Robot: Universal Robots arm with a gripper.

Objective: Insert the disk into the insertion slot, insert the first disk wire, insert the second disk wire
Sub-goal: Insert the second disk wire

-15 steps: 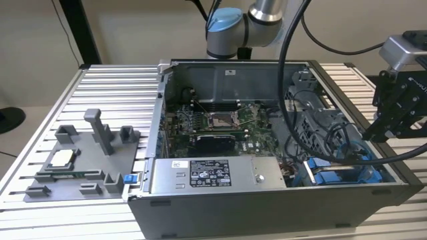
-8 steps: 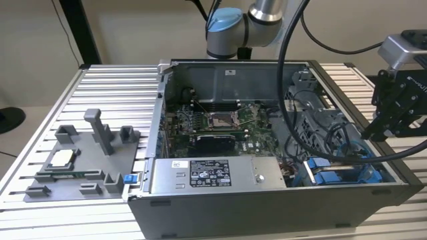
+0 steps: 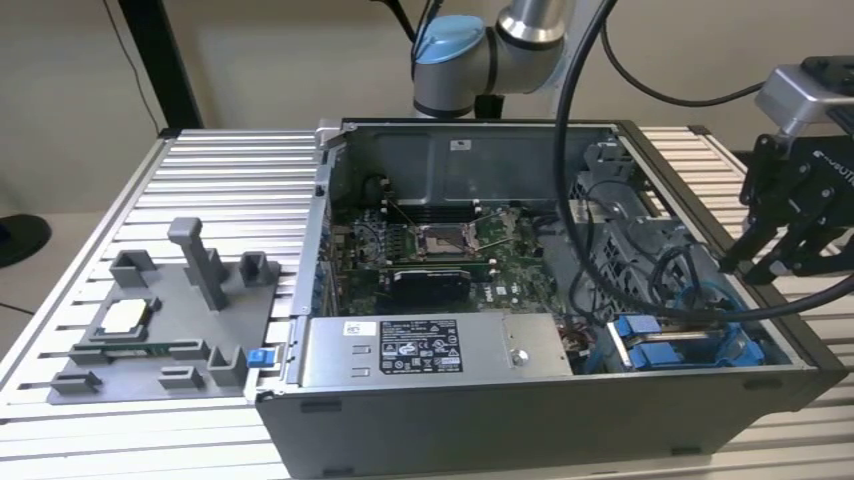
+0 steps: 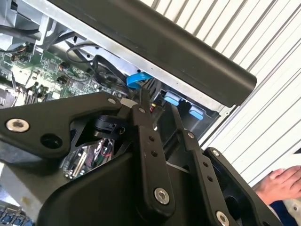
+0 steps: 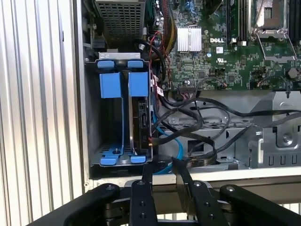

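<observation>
Disk (image 5: 140, 117) sits just beside claw (image 5: 162, 165).

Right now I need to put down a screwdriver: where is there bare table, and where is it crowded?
Bare slatted table lies between the grey fixture tray and the far edge, beside the computer case. Crowded: the insertion slot corner, thick with black cables, with the end effector close outside the case wall.

Open from above over the insertion slot (image 5: 107, 127), but black cables (image 5: 200, 126) and a blue cable (image 5: 178, 148) crowd just beside it, case wall (image 5: 225, 175) sits between it and gripper (image 5: 162, 165), power-supply box (image 3: 400, 350) blocks toward the exterior view's left.
</observation>
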